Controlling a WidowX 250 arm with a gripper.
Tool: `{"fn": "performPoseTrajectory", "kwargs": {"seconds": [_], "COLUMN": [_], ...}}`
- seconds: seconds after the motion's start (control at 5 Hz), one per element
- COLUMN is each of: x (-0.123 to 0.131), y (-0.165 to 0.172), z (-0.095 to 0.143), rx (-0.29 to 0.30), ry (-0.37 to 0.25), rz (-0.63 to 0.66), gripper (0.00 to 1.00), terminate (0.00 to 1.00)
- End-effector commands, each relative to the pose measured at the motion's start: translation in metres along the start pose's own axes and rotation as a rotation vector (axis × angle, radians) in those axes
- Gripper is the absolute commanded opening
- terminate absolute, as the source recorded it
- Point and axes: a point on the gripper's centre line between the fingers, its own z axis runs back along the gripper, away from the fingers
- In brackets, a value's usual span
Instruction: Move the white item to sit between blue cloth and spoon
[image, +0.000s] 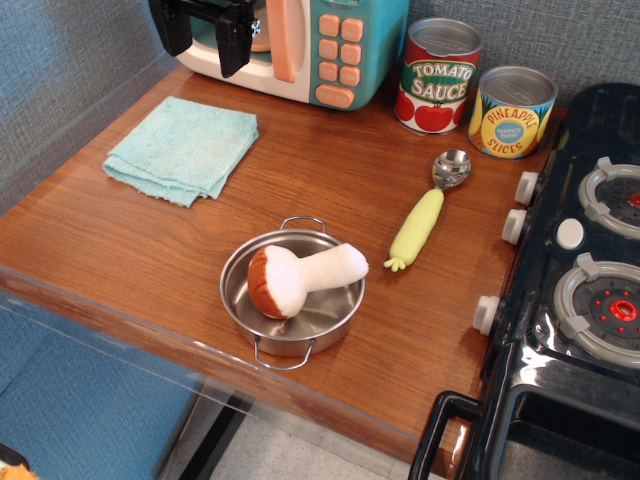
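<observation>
The white item, a plush mushroom (303, 279) with a white stem and orange-brown cap, lies on its side in a steel pot (335, 318) near the table's front edge, its stem resting on the pot's right rim. The blue cloth (183, 147) lies folded flat at the back left. The spoon (426, 212), with a silver bowl and yellow-green handle, lies to the right of the pot, bowl pointing away. My black gripper (205, 42) hangs open and empty at the top left, in front of the toy microwave, far from the mushroom.
A toy microwave (320, 45) stands at the back. A tomato sauce can (437, 77) and a pineapple can (511, 112) stand behind the spoon. A toy stove (585, 270) borders the table on the right. Bare wood (320, 170) lies between cloth and spoon.
</observation>
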Motion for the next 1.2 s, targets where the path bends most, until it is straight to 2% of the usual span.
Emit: {"fn": "performPoseTrajectory", "kwargs": {"seconds": [0.0,0.2,0.4,0.8,1.0], "x": [0.0,-0.004,-0.019,-0.056,-0.071], "y": [0.0,-0.036,-0.069,-0.137,-0.161], "z": [0.0,0.009,0.013,0.021,0.021], "rx": [0.0,-0.021,-0.018,-0.096,-0.101], "ry": [0.0,-0.019,-0.001,0.004,0.016], "rz": [0.0,-0.093,-0.174,-0.365,-0.44], "gripper": [1.0,1.0,1.0,1.0,1.0], "terminate": [0.0,0.0,0.0,0.0,0.0]}}
